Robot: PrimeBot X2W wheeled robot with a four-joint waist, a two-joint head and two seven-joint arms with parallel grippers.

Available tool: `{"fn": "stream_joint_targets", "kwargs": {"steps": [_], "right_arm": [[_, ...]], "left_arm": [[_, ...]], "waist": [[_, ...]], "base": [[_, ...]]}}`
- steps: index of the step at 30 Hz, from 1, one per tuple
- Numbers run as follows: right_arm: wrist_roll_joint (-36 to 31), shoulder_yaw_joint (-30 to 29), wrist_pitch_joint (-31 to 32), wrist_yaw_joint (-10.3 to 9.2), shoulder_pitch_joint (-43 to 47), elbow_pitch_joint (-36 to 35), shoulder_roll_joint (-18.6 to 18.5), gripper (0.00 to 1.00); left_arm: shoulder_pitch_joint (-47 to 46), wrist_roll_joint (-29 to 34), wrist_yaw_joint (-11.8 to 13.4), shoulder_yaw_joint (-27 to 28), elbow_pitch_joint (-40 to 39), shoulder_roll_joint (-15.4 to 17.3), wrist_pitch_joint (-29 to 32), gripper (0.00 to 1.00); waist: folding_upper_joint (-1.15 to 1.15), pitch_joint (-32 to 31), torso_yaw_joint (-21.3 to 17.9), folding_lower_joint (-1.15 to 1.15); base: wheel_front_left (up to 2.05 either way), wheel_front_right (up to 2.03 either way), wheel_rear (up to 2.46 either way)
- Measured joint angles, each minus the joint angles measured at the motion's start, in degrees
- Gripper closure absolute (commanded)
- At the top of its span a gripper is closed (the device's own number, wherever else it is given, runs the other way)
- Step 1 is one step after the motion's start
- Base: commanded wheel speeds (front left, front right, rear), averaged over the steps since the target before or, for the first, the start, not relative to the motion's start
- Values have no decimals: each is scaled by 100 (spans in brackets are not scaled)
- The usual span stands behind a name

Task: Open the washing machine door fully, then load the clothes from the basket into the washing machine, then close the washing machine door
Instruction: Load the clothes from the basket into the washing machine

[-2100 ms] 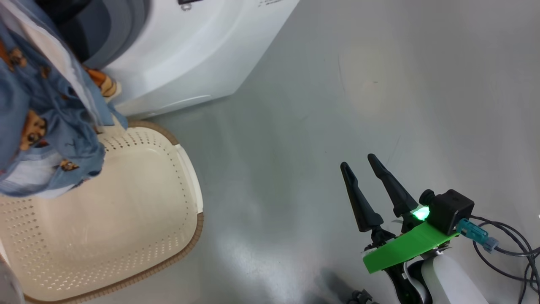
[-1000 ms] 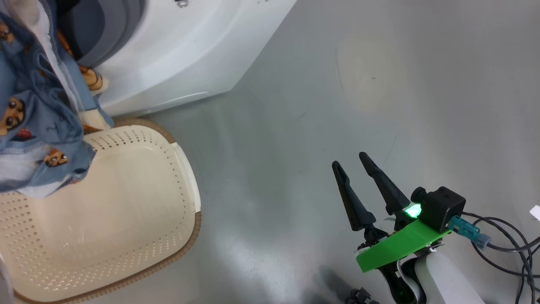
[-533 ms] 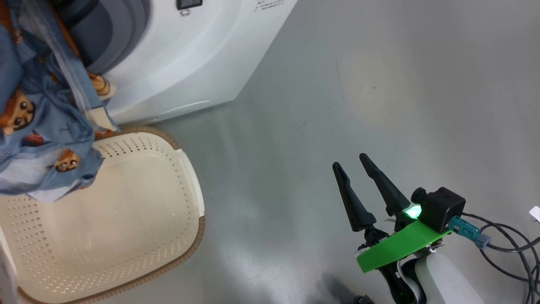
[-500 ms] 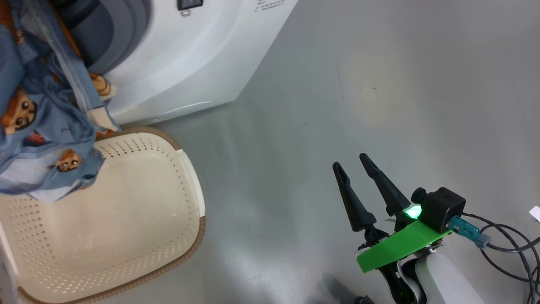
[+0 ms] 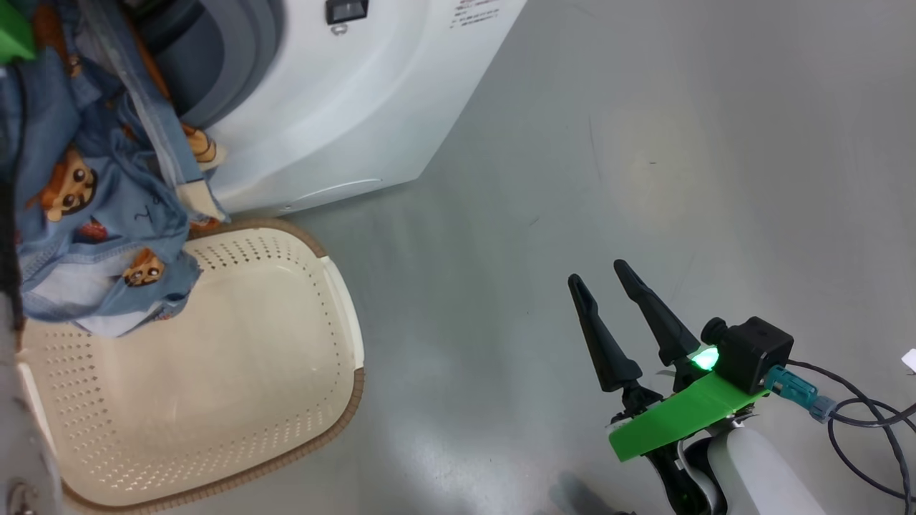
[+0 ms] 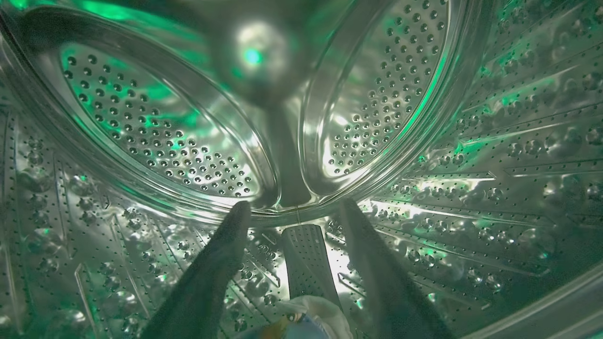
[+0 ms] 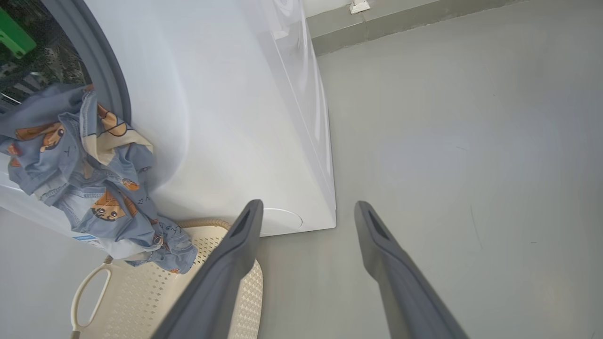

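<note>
The left gripper (image 6: 294, 205) sits wide open inside the drum (image 6: 155, 141). The clothes (image 5: 93, 214) hang half out of the washing machine (image 5: 343, 107), behind those fingers, over the basket (image 5: 342, 300). The open right gripper (image 5: 598, 272) is far off.

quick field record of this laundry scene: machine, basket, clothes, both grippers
washing machine: white front-loader, drum opening uncovered
basket: on the grey floor in front of the machine, visible bottom bare
clothes: blue printed fabric draped out of the opening, hanging down the front towards the basket
left gripper: inside the steel drum, fingers apart
right gripper: open, holding nothing, above the floor
</note>
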Motion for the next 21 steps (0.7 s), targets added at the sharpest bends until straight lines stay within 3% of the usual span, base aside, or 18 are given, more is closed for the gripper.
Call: {"fn": "stream_joint_targets", "kwargs": {"steps": [21], "right_arm": [[0,-89,0,0,20,11,-63,0]], "left_arm": [[800,-200,56,99,-428,-425,0,0]], "waist": [[0,-234,208,0]], "base": [[0,0,0]]}}
